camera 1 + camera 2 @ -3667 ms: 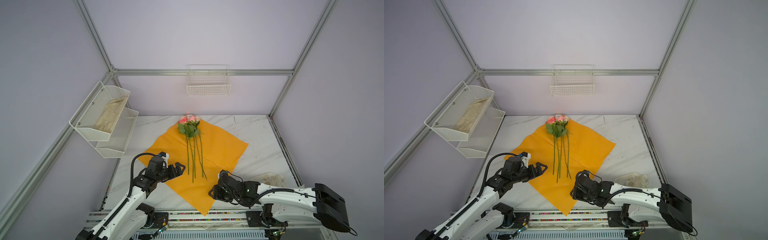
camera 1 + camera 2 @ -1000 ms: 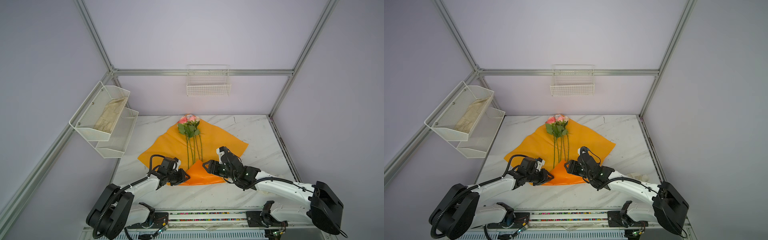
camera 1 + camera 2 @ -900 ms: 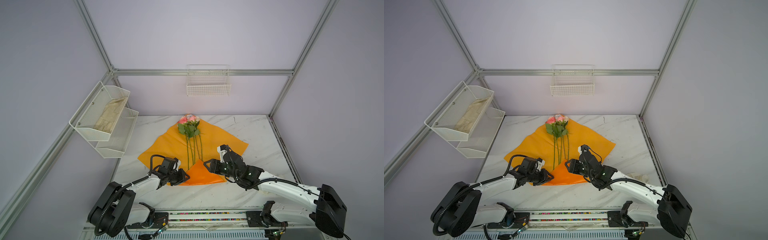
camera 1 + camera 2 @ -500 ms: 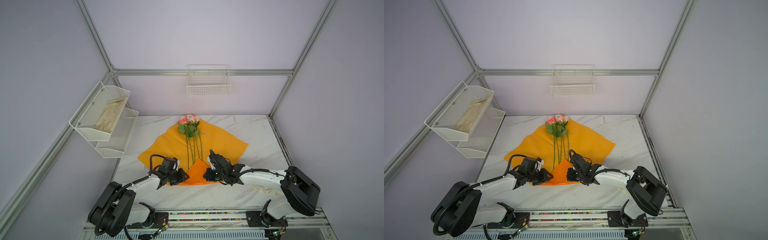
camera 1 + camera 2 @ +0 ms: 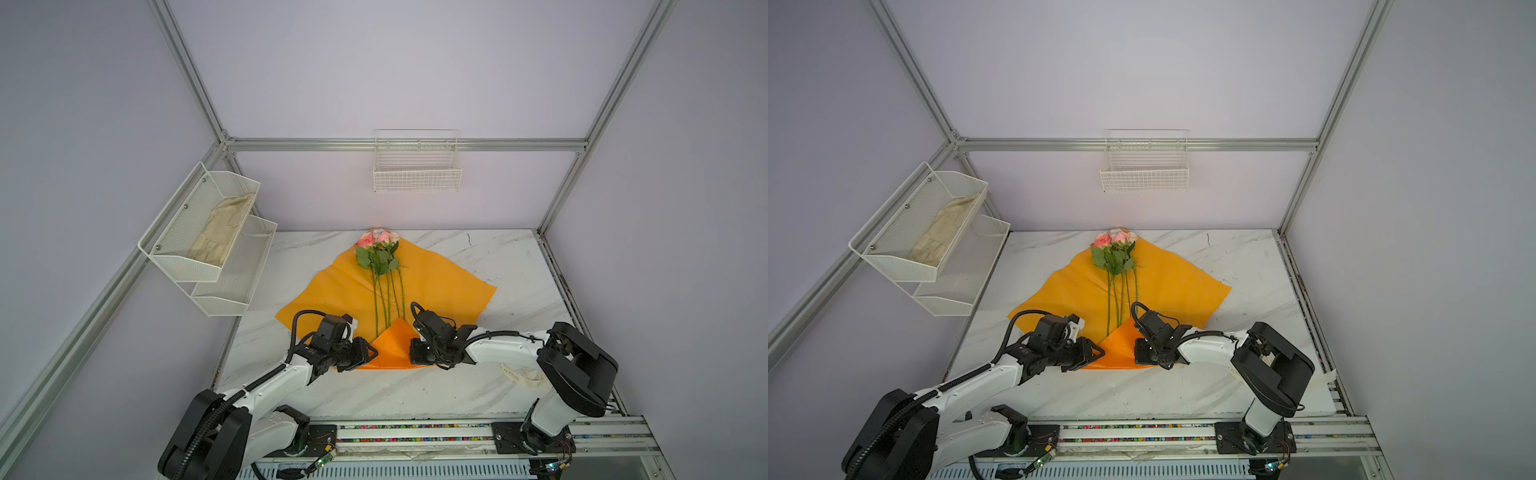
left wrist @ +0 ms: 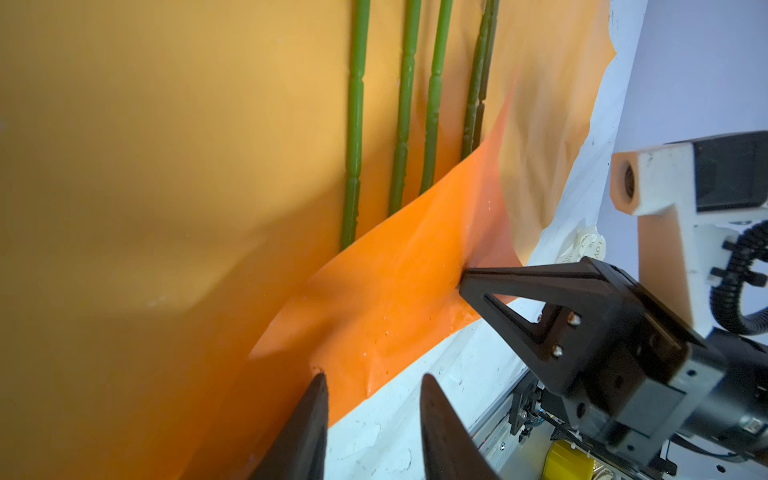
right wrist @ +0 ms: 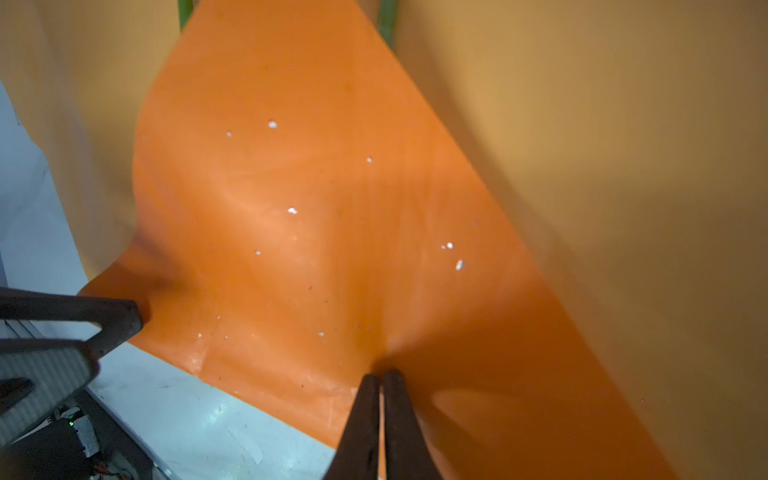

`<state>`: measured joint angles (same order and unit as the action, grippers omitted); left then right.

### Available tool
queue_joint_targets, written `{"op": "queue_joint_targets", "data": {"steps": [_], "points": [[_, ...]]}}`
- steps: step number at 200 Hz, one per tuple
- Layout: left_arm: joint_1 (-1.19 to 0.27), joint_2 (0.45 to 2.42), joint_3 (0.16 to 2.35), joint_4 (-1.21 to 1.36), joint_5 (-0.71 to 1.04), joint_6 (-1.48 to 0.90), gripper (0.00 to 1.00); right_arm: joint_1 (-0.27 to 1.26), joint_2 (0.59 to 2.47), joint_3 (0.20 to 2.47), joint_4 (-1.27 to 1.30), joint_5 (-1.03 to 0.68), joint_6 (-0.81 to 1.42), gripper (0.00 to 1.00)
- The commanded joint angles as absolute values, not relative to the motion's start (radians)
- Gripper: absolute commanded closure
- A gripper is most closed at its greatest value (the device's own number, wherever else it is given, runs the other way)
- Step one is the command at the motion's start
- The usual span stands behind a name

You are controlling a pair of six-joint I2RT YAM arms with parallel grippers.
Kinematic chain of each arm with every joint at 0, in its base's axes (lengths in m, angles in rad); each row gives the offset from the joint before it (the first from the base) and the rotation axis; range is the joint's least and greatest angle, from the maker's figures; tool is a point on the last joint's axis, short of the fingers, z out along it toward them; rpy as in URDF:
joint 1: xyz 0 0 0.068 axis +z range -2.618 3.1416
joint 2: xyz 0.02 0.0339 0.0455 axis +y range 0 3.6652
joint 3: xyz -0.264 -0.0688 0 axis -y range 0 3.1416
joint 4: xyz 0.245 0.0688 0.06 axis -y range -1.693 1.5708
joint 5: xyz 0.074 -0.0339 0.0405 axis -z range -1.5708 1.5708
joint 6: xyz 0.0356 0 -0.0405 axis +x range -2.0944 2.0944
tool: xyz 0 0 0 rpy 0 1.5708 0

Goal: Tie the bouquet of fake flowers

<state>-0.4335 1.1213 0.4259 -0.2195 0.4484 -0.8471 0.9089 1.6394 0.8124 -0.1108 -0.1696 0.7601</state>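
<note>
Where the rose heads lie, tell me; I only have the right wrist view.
Observer: The rose heads lie at the far corner of the orange wrapping paper, with the stems running back toward the near edge.
Operator: Report whether the left gripper has the paper.
Observer: Not clamped. In its own wrist view the left gripper stands open, and the near edge of the folded flap shows in the gap between its fingertips.
Operator: Locate the ribbon.
Observer: The cream ribbon lies on the table by the elbow of the right arm, apart from the paper.
</note>
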Motion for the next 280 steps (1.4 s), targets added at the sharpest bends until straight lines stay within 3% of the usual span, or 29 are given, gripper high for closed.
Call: {"op": "queue_joint_targets", "data": {"steps": [1,33,81,153,280], "points": [[-0.437,1.071,0.384,-0.288,0.392,-0.860,0.64,0.907,1.618,0.818,-0.154,-0.123,0.771,0.89],[-0.432,1.054,0.382,-0.317,0.312,-0.867,0.67,0.906,1.589,0.853,-0.131,-0.156,0.748,0.87],[-0.432,1.126,0.395,-0.314,0.326,-0.830,0.73,0.928,1.551,0.868,-0.060,-0.241,0.770,0.87],[-0.431,1.117,0.398,-0.316,0.319,-0.818,0.73,1.086,1.794,1.036,-0.045,-0.197,0.850,0.89],[-0.431,1.107,0.415,-0.309,0.333,-0.814,0.72,1.088,1.898,1.103,-0.152,-0.124,0.856,0.92]]}}
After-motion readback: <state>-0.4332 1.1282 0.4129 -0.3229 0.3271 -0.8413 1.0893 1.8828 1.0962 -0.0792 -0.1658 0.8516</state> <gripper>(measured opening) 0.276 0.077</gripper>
